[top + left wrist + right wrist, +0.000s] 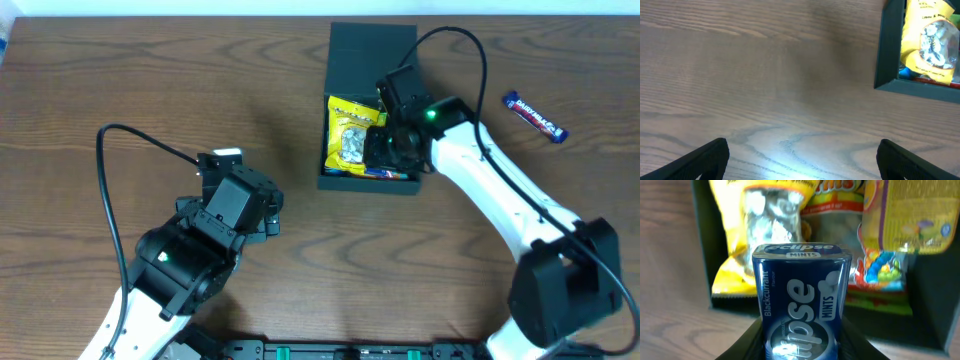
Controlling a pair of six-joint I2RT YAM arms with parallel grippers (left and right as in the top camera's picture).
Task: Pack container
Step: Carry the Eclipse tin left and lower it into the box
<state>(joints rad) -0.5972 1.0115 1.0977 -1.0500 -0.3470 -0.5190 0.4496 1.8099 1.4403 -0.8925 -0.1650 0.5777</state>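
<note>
Right gripper clamps a blue Eclipse mints box just above the container. The container sits open at the far middle of the wooden table, with a yellow snack packet inside. A blue wrapped bar lies well to its right. The left gripper hangs spread wide and holds nothing.

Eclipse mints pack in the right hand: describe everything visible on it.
The Eclipse mints pack is a dark blue glossy box with rounded edges; white "eclipse MINTS" on top and front, "Blackcurrant" down one side. Upright, clamped at its lower sides by the right hand, at the open container with snack packets behind it. Base out of view.
</note>
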